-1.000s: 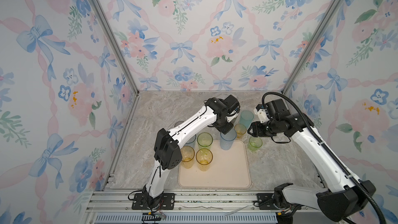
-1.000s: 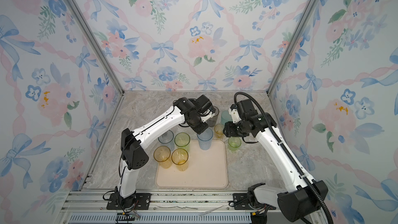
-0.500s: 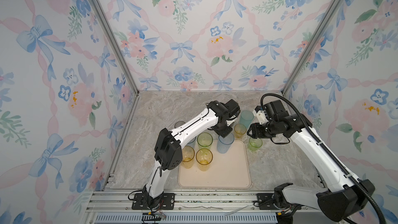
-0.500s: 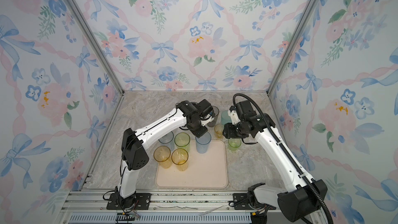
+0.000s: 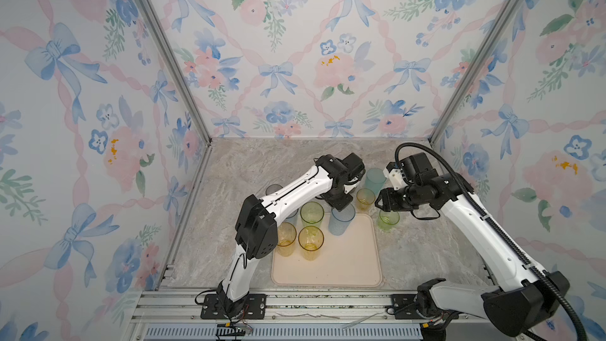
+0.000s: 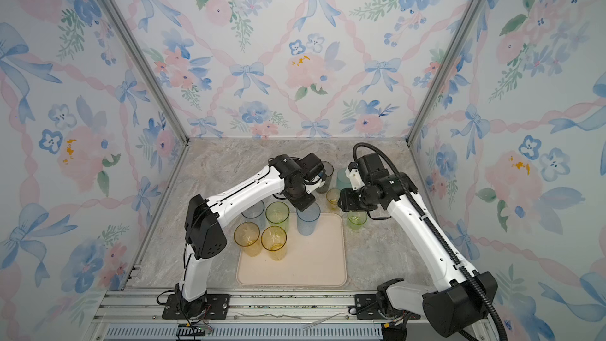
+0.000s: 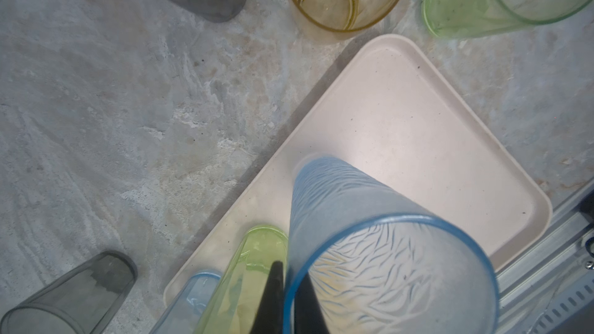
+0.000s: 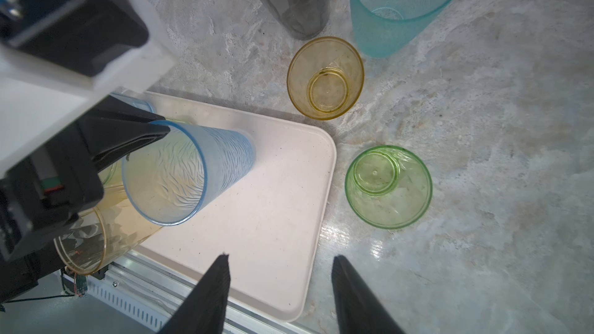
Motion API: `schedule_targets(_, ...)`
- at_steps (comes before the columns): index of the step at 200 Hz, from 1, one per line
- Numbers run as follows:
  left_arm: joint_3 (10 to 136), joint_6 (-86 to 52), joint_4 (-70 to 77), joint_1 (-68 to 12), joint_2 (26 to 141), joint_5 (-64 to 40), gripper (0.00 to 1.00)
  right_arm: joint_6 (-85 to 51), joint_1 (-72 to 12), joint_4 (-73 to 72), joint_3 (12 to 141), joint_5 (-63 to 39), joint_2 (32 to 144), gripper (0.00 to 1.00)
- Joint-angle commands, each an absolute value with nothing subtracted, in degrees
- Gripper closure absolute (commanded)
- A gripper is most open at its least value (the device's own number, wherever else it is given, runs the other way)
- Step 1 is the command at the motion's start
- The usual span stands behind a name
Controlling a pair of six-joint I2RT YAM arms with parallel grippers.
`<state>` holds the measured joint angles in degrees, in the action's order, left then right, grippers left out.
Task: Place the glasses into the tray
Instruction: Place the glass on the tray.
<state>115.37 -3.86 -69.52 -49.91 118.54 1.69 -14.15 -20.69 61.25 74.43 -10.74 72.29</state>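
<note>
White links [image 5: 295,188], black joints [image 5: 255,231]; black corrugated cable [image 5: 414,144] on right arm [image 5: 478,234]; right hand [image 8: 280,256] fingers [image 8: 205,297] black, tapered.

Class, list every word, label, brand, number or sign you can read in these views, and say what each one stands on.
No readable text in any view.
Cream-beige rectangular tray: no marking.
Frosted blue tall tumbler, short green tumbler: no marking.
Floral bow-patterned wallpaper: pattern only.
Small red-and-green patch on the left tool: too blurred to read.
</note>
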Motion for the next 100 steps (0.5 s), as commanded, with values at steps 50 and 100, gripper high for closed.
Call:
schedule_targets(50,114.4,-5.3,-69.8,-50.2,117.9,2.0,0.94,-14.0,-21.1,62.8,74.4,-10.9,72.6,0.46)
schedule_targets(100,113.7,-5.4,-69.8,-50.1,117.2,2.7,0.92,-14.0,-21.2,62.8,74.4,-11.1,72.6,0.45)
